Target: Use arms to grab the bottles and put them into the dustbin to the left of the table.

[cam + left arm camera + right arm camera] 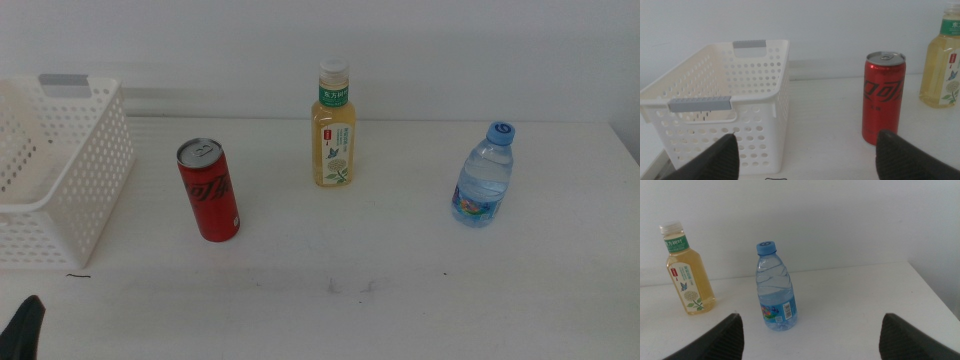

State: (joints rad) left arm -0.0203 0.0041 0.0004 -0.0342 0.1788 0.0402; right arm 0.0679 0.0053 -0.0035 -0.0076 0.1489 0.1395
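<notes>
Three drinks are shown standing upright and well apart on the white counter (420,300). The red can (208,189) stands nearest the white basket (60,190), which rests at the counter's left edge and is seen to hold nothing. The yellow tea bottle (334,125) is set farther back at the middle, and the small water bottle (484,176) stands to the right. The left hand (807,155) is held wide, well above the counter before the basket and the can, touching neither. The right hand (810,335) is likewise spread wide, facing the water bottle with nothing gripped.
</notes>
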